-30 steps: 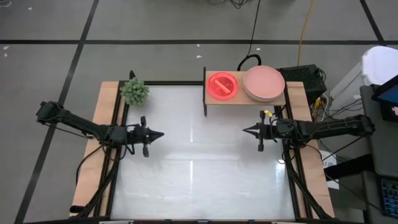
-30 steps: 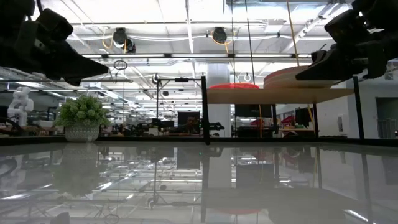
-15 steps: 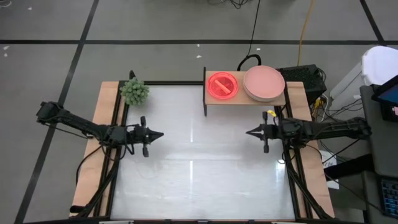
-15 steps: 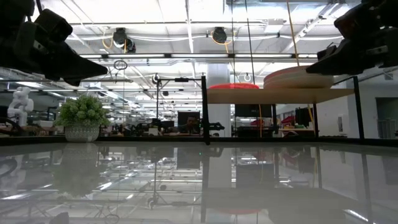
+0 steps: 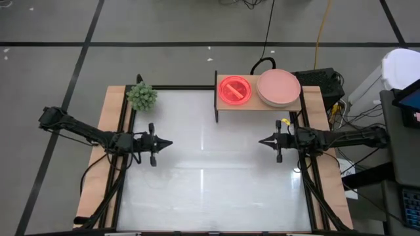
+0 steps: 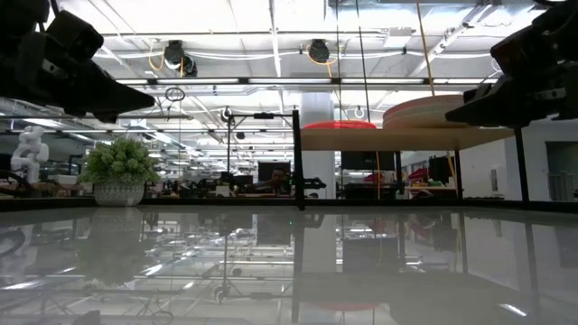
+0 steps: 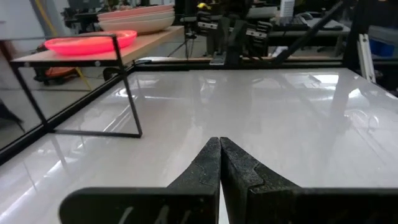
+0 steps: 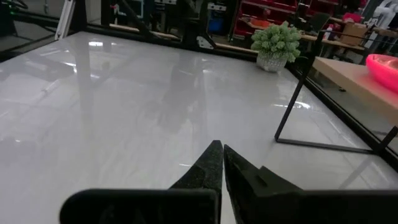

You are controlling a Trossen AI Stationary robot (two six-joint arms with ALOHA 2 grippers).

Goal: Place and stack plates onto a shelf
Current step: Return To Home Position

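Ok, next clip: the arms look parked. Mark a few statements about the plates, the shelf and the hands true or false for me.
1. Both the left hand and the right hand are shut and hold nothing. True.
2. One plate lies on the white tabletop. False: every plate in view is on the shelf.
3. The neon orange plates sit on the end of the shelf nearer the plant, with the larger salmon-pink stack beside them. True.
4. The plant stands on the shelf. False: it stands on the table at the far left corner, apart from the shelf.
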